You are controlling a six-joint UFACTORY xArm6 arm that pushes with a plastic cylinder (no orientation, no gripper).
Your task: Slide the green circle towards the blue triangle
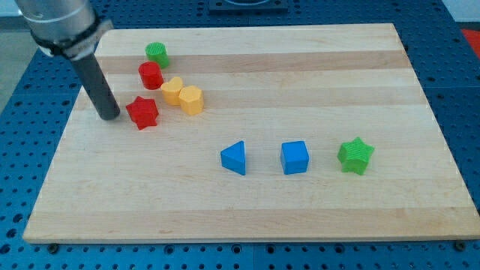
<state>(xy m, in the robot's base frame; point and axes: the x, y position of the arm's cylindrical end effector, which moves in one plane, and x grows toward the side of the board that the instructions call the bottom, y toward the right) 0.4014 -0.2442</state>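
The green circle (157,53) sits near the view's top left of the wooden board (315,75). The blue triangle (234,157) lies lower, near the board's middle. My tip (109,116) rests on the board at the left, just left of the red star (142,112) and below-left of the green circle. The dark rod rises from it towards the view's top left corner.
A red cylinder (151,75) sits just below the green circle. Two yellow blocks (172,91) (191,99) lie right of it. A blue cube (294,157) and a green star (355,156) stand right of the blue triangle.
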